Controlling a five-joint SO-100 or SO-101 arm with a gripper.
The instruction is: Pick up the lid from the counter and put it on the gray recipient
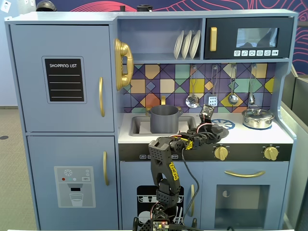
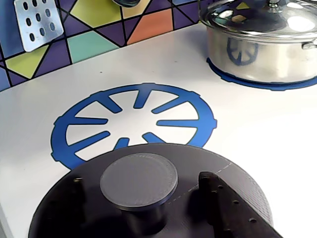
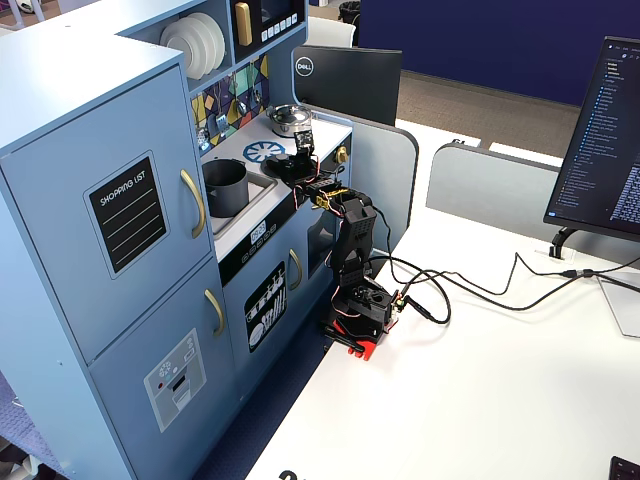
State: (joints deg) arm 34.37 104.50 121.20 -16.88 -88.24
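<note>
The lid (image 2: 208,161) is a flat dark-gray disc with a round central knob (image 2: 138,179). It lies on the white counter (image 2: 257,144) and covers the near edge of the blue printed burner ring (image 2: 133,119). My gripper (image 2: 141,184) is low over the lid. Its dark fingers (image 2: 220,201) stand one on each side of the knob, with gaps to it, so it is open. In a fixed view the gripper (image 1: 211,130) is right of the gray recipient (image 1: 163,119), which stands open-topped in the sink. The pot also shows in the other fixed view (image 3: 226,185).
A shiny silver lidded pot (image 2: 262,42) stands on the far right burner, also seen in a fixed view (image 1: 258,118). Utensils hang on the tiled back wall, among them a perforated spatula (image 2: 37,22). The sink's rim (image 1: 137,132) lies left of the lid.
</note>
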